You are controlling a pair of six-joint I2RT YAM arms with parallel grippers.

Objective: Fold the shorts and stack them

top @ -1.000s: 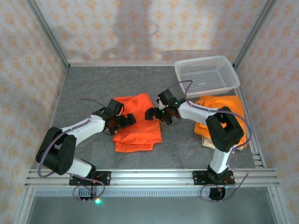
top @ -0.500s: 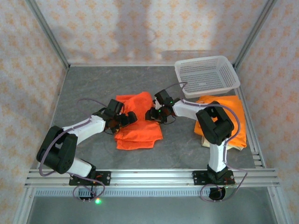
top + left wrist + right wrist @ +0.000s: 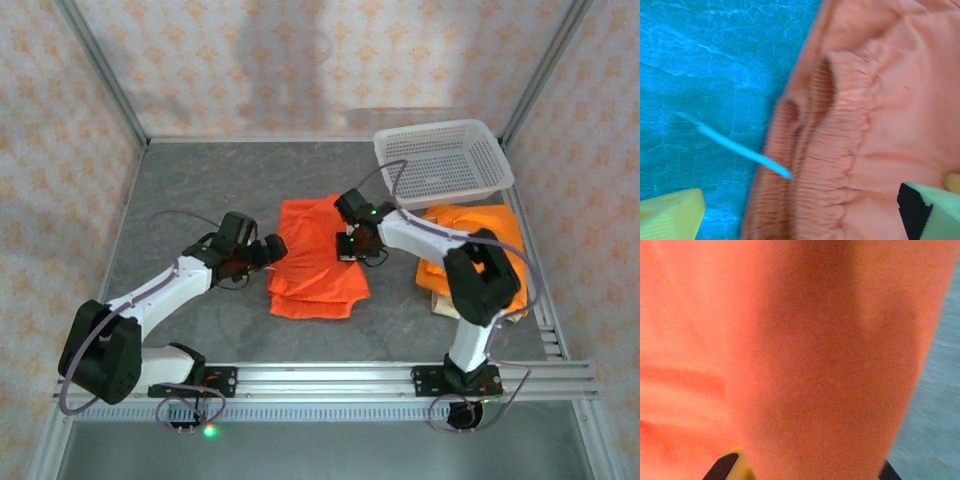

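Note:
A folded pair of orange shorts (image 3: 318, 270) lies in the middle of the grey table. My right gripper (image 3: 350, 245) is shut on its right edge; in the right wrist view orange cloth (image 3: 825, 365) bulges between the fingertips (image 3: 725, 467). My left gripper (image 3: 270, 248) stands open at the shorts' left edge, touching nothing. The left wrist view looks down on the gathered waistband (image 3: 855, 140) and a white drawstring (image 3: 735, 147), with the open fingers (image 3: 670, 217) on either side. Another orange pair (image 3: 480, 240) lies on a beige pair (image 3: 440, 305) at the right.
A white mesh basket (image 3: 440, 160) stands at the back right, just behind the stacked pairs. The aluminium rail (image 3: 320, 380) with both arm bases runs along the near edge. Patterned walls close in the sides and back.
My right gripper has closed on the shorts' right edge and the folded pair has slid to the right. The left arm has risen a little, still open.

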